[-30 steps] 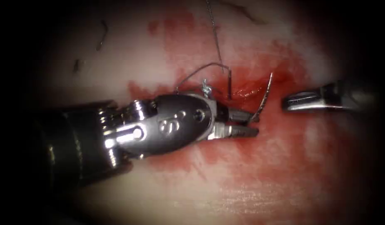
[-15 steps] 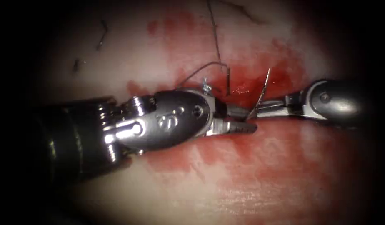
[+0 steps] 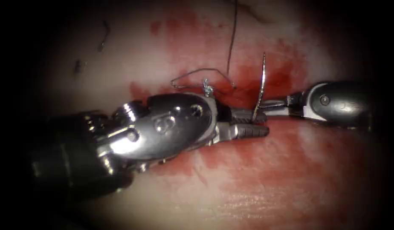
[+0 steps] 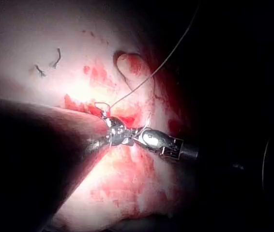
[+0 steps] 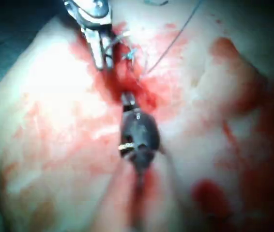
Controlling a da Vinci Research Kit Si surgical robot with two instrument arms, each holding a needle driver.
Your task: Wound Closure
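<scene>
Steel needle [image 3: 261,85] stands nearly upright over the cut [image 3: 244,91], clear of the tissue [image 3: 256,187], its lower end pinched by the left tool [image 3: 252,123] only, jaws closed. A slack grip could drop it onto the red fluid [image 3: 291,140], tangling the thread [image 3: 232,38].

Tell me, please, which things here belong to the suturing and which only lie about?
In the job: right pincer, near the needle but not holding it; left pincer, at the needle's lower end (whether that end is in the tissue is unclear); thread; tissue.
Lying about: cut ends of thread left of the cut; red fluid.
</scene>
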